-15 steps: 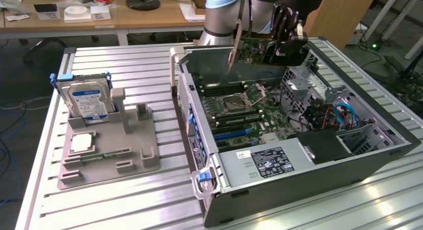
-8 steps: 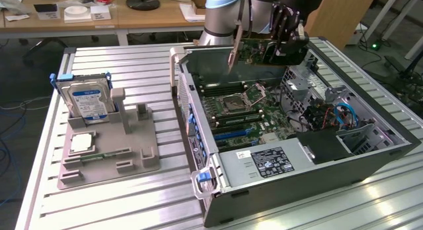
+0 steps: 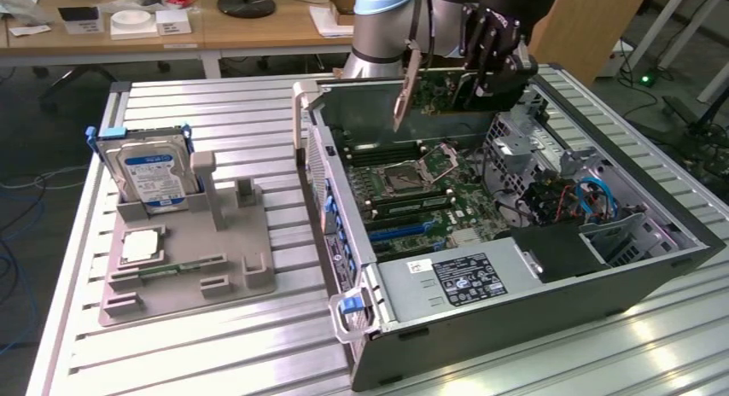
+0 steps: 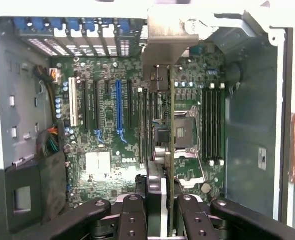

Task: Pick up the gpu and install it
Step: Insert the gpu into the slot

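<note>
One gripper (image 3: pixel 492 59) is clamping the gpu (image 3: pixel 439 89) edge-down over the open case (image 3: pixel 638 268), above the mobo (image 4: pixel 107 150), w/ card's long axis lying parallel to the slots, bracket toward case rear, offset from the blue slot (image 4: pixel 119 107).

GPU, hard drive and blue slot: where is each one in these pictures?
gpu (image 3: pixel 405 89), exterior view, on its bracket.
hard drive (image 3: pixel 150 176), exterior view, on its blue-white label.
blue slot (image 4: pixel 119 107), wrist view, at its middle.

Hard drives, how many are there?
1. The hard drive stands upright in the grey holder, at the exterior view's left of the computer case. More could hide inside the case.
</note>
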